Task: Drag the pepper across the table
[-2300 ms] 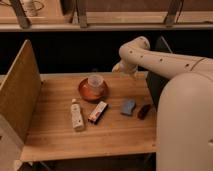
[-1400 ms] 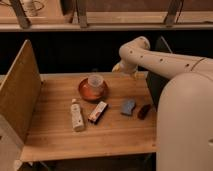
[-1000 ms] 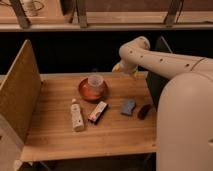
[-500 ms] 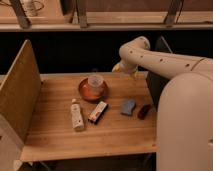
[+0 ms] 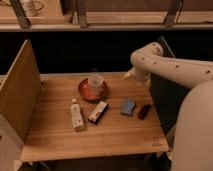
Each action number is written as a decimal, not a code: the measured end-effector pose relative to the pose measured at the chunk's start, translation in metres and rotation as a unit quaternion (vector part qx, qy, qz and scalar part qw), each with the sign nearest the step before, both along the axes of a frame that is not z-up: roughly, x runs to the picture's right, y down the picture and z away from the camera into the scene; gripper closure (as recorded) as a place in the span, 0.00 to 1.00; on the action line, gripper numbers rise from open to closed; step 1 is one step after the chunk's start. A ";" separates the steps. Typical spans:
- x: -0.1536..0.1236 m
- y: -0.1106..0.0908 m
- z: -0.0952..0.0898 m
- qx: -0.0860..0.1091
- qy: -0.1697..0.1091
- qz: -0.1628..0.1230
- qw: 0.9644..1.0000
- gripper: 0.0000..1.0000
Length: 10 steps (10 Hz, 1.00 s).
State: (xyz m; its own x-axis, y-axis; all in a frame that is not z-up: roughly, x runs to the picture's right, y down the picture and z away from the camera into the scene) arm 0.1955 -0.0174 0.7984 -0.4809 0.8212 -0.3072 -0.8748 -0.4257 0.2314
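Gripper [image 5: 129, 75] seemingly over far right edge of table [image 5: 60, 140] | grip state: cannot tell | pepper [image 5: 144, 111] just right of blue block [image 5: 128, 106], nothing touching it

Dim warm light, dark recess [image 5: 90, 50] behind the table [image 5: 100, 137], pale ledge [image 5: 120, 23] with upright posts [image 5: 20, 14] above

Gripper [image 5: 129, 75] mostly hidden behind own wrist, at table's [image 5: 100, 137] far edge. Arm [image 5: 175, 67] to its right runs off frame. Pepper [image 5: 144, 111], front-right of gripper: surface detail unreadable. Side panel [image 5: 20, 95] far left of gripper, cropped.
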 end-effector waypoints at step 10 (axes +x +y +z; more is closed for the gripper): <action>0.005 0.063 -0.002 -0.076 0.001 -0.005 0.997 0.20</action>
State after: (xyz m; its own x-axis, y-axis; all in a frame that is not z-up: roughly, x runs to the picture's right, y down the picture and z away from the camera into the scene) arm 0.2001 0.0452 0.7961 -0.4730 0.7706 -0.4272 -0.8786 -0.3761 0.2944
